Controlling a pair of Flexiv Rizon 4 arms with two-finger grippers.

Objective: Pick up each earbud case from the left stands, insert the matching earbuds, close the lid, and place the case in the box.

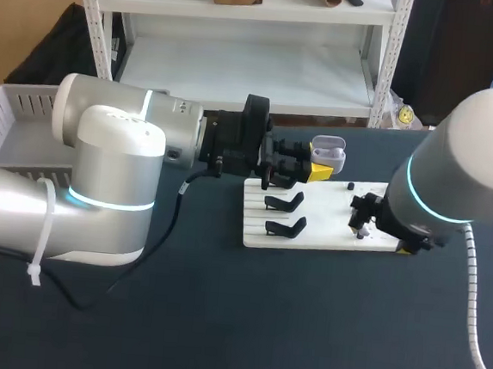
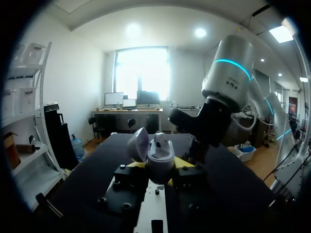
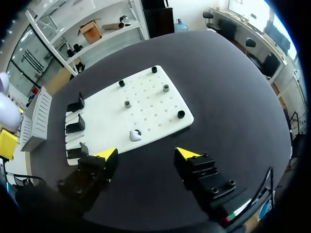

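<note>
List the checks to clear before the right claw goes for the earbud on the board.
1. Left claw shut on earbud case: ok.
2. Case lid open: ok.
3. Right claw open, empty: ok.
4. Earbud lying free on white board: ok.
5. Right claw around earbud: not ok, earbud lies ahead of it.
6. Free room inside earbud case: cannot tell.

One earbud [image 3: 135,135] on white board [image 3: 148,112], ahead of spread fingers [image 3: 186,154]

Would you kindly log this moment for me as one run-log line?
left gripper: shut on open case | right gripper: open, by board | earbud: lying on board
</note>
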